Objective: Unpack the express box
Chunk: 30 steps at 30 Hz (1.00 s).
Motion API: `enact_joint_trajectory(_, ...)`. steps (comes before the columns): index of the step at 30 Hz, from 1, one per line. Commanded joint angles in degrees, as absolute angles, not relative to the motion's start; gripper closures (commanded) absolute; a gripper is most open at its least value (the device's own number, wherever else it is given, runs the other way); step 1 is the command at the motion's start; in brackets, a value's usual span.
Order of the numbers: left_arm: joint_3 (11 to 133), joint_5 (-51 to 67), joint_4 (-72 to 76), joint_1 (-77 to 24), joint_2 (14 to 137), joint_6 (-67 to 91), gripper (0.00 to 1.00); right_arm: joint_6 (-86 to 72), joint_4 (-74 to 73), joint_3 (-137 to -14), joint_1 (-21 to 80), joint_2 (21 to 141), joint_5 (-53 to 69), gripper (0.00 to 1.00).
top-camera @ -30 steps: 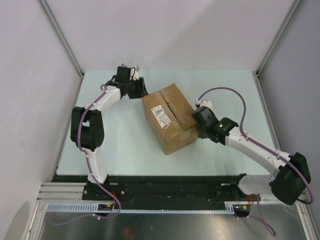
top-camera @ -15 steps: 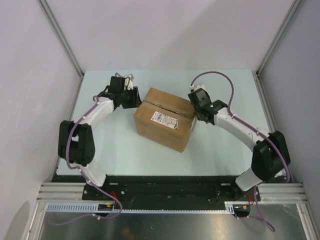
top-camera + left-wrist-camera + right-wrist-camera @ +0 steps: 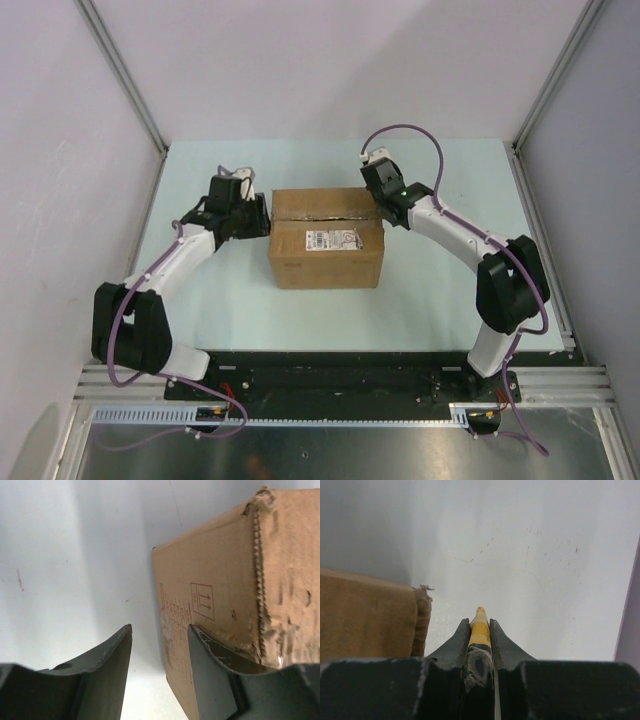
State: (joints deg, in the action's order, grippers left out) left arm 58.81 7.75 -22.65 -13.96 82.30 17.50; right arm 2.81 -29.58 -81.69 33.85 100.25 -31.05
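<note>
Express box [image 3: 325, 250] sits with flaps closed at the middle of the pale counter [image 3: 440, 300], its white label [image 3: 331, 240] beside the top seam, the print too small to read. The left gripper [image 3: 160, 630], jaws spread apart, stands just beside the box's left side, which bears a stamped two-arrow upright mark [image 3: 202, 601]. At the box's far right corner, the right gripper [image 3: 479, 621] is clamped on a yellow utility knife [image 3: 480, 630].

Overhead, wrist close-ups sharing express box [image 3: 325, 238]
</note>
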Motion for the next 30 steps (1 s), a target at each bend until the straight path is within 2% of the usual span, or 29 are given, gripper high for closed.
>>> enact_joint_trajectory(1, 60.8, 4.6, -20.6, -16.1, 77.6, 19.3, 0.45, 0.8, -25.3, -86.0, 32.1, 99.3, -28.9, 1.00)
enact_joint_trajectory(8, 70.9, -2.6, -20.7, -16.1, 74.0, 17.3, 0.42, -3.4, -27.2, -86.7, 26.1, 90.1, -26.6, 1.00)
enact_joint_trajectory(11, 77.0, 3.6, -20.1, -16.3, 74.8, 16.3, 0.41, -7.5, -27.4, -85.8, 26.9, 85.4, -26.4, 1.00)
enact_joint_trajectory(13, 80.5, 9.8, -19.6, -17.0, 77.9, 16.0, 0.40, -10.7, -24.8, -84.2, 27.5, 81.1, -25.0, 1.00)
enact_joint_trajectory(14, 83.8, 15.4, -19.7, -18.9, 79.3, 15.7, 0.40, -11.7, -23.7, -82.5, 28.6, 79.8, -24.9, 1.00)
enact_joint_trajectory(16, 87.4, 19.1, -19.7, -23.5, 83.2, 14.3, 0.40, -14.8, -20.8, -81.0, 29.4, 76.4, -25.2, 1.00)
enact_joint_trajectory(22, 93.9, 23.8, -19.5, -32.7, 95.7, 15.7, 0.43, -22.0, -14.2, -72.8, 32.4, 70.2, -25.3, 1.00)
enact_joint_trajectory(30, 104.4, 24.5, -18.6, -36.1, 107.8, 19.8, 0.51, -26.2, -11.7, -65.8, 32.6, 65.6, -25.8, 1.00)
